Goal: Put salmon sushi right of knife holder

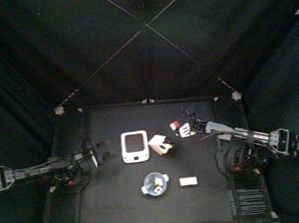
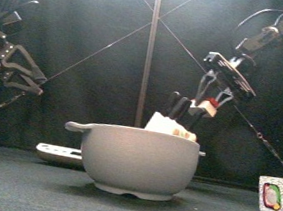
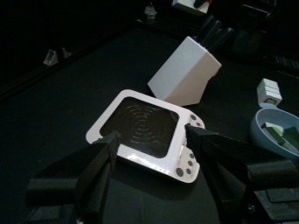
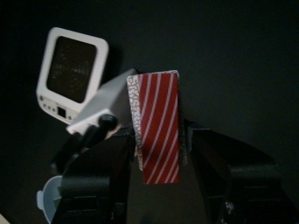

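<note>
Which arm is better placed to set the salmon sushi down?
Right: its tool grips the salmon sushi above the table, while the left tool is open and empty.

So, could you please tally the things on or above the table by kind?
Salmon sushi: 1
Knife holder: 1
Flat white induction cooktop: 1
Bowl: 1
Small white block: 1
Total: 5, not counting what is in the bowl and knife holder
</note>
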`<state>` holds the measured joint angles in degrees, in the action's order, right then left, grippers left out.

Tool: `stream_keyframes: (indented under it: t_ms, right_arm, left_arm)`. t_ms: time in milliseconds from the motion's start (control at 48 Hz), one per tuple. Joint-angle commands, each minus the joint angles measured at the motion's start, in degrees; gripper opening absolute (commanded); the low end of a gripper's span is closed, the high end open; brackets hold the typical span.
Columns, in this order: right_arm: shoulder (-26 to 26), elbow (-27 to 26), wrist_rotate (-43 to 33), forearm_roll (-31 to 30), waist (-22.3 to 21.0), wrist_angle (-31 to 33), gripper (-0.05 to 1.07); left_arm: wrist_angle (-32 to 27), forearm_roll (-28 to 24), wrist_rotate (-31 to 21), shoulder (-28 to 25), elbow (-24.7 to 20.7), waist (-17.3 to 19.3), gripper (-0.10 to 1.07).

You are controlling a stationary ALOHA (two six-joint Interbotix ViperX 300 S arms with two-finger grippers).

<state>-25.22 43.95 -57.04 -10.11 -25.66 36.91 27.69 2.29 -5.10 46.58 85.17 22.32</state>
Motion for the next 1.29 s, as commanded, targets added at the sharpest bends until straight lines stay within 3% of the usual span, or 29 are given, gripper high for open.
stream_keyframes:
  t_ms: [0, 188, 396, 750, 896, 1271]
  right_arm:
    - [-0.9, 0.5, -2.1, -1.1, 1.4, 3.4, 0.69]
    - [1.2, 4.2, -10.3, -4.4, 5.2, 4.8, 0.69]
    - [2.1, 6.7, -24.9, -9.1, 9.4, 5.3, 0.69]
    - [8.9, 7.2, -52.0, -26.4, 16.9, 5.4, 0.69]
    - [12.2, 6.4, -55.7, -28.4, 17.4, 5.4, 0.69]
    - [21.3, 2.8, -55.6, -26.4, 17.6, 5.4, 0.7]
  left_arm:
    - [0.2, 0.1, 0.1, -0.1, -1.0, 0.2, 0.95]
    - [0.2, 0.1, 0.1, -0.2, -0.8, 0.3, 0.95]
    - [0.2, 0.2, 0.0, -0.2, -0.7, 0.3, 0.95]
    - [0.2, 0.5, 0.1, -0.1, -0.5, 0.4, 0.95]
    - [0.2, 0.5, 0.1, -0.2, -0.5, 0.4, 0.95]
    - [0.3, 0.5, 0.1, -0.2, -0.4, 0.5, 0.95]
